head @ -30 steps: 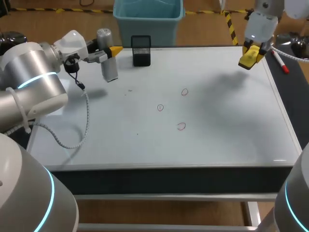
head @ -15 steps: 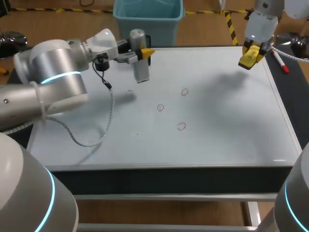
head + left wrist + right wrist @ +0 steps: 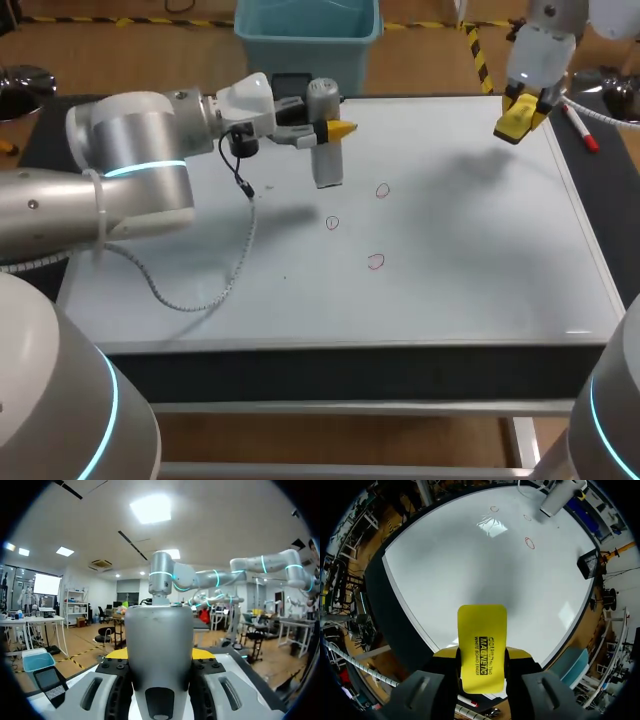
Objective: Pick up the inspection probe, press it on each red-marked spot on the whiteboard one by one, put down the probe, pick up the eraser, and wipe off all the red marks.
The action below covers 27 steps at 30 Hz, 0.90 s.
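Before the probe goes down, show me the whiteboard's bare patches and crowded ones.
Widest bare patch: the whiteboard from the red marks to its right edge; the right gripper hangs over only the far corner. The strip between marks and front edge is bare. Crowded: far left, where the left gripper holds the inspection probe, cable draped, by a black mesh holder.
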Available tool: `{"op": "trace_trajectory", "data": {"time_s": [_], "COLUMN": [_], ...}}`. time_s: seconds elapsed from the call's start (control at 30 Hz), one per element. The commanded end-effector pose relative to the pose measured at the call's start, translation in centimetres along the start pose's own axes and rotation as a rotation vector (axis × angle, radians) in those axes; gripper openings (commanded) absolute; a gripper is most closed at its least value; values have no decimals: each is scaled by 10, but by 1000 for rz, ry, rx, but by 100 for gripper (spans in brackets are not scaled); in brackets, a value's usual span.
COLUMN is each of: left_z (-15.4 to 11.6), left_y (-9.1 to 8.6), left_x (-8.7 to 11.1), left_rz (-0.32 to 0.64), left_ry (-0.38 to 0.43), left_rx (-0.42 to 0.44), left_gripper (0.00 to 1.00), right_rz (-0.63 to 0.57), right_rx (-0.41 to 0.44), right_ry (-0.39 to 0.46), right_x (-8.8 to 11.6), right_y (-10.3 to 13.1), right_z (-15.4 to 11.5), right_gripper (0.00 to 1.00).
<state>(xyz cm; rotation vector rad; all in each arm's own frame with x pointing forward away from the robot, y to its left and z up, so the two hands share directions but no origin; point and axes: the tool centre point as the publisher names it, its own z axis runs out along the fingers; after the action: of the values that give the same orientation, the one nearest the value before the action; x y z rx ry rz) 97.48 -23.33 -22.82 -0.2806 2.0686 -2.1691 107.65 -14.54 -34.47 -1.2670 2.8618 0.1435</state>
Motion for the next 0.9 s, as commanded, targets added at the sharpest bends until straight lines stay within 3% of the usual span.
{"op": "trace_trajectory", "data": {"time_s": [0.03,0.47,0.9], "left_z": [1,4,-1], "left_y": [10,31,46], "left_x": [2,25,36], "left_rz": [-8,-45,-48], "left_ry": [30,66,87], "left_rx": [10,25,16], "left_gripper": [0,0,0], "right_rz": [-2,-2,-2], "right_rx": [2,2,2], "right_ry": [2,2,2], "right_x": [1,1,1], "right_y": [0,0,0], "right_z": [-1,-1,-1], "right_gripper": [0,0,0]}}
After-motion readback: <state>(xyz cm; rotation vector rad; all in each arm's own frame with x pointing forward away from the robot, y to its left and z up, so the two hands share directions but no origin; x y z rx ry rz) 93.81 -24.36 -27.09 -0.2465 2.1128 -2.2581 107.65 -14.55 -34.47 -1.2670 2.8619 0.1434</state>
